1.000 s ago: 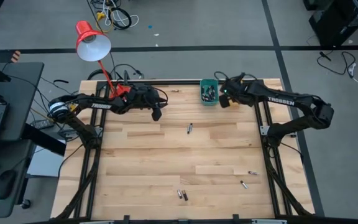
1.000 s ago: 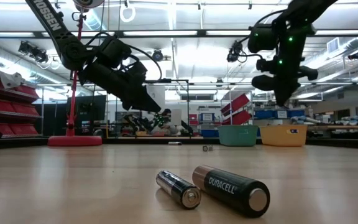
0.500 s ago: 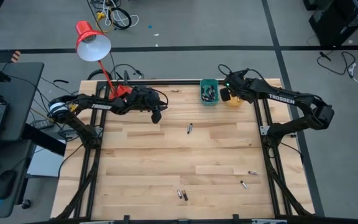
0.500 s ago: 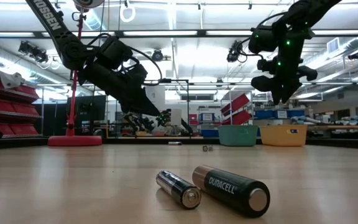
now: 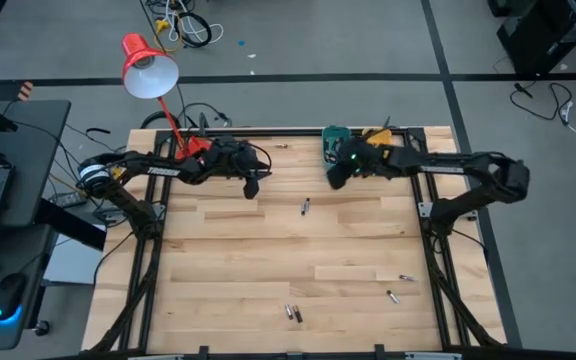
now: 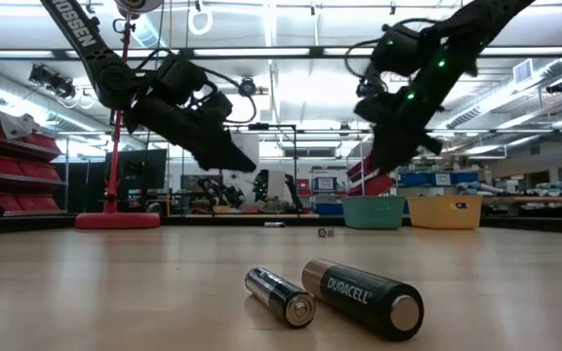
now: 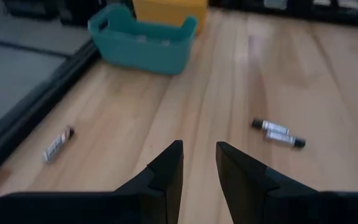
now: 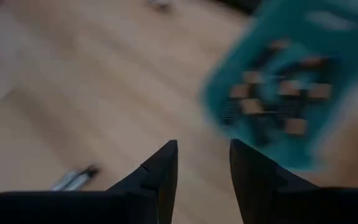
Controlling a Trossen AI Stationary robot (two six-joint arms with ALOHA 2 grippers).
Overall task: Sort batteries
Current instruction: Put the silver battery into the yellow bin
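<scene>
Over a butcher-block table (image 5: 268,250), the right gripper (image 5: 334,177) hangs just off the near side of the teal bin (image 5: 332,134) at the far edge, its fingers parted with nothing between them — released and empty in its own wrist view, where the bin's load of dark cells shows blurred. The left gripper (image 5: 251,186) hovers near the far edge toward the left, fingers (image 7: 166,168) slightly apart and gripping nothing.

The closest loose batteries are a touching pair (image 5: 305,206) lying mid-table, between the two grippers. The likely step is the right gripper moving left to the single cell by the far edge. Done well, it means lining the fingers across the cell and coming down square so the round body does not roll away.

More cells wait elsewhere — a pair (image 5: 292,313) near the front edge, which fills the low view (image 6: 335,295) as a slim cell beside a fatter Duracell, two singles (image 5: 406,278) (image 5: 391,296) toward the front right, and one (image 5: 281,146) by the far edge. A yellow bin (image 5: 378,134) sits just right of the teal one, largely hidden by the right arm.

A red desk lamp (image 5: 148,65) stands at the far left corner, well clear of the work. The two arms sit close to each other; both reaching for the mid-table pair risks a clash.
</scene>
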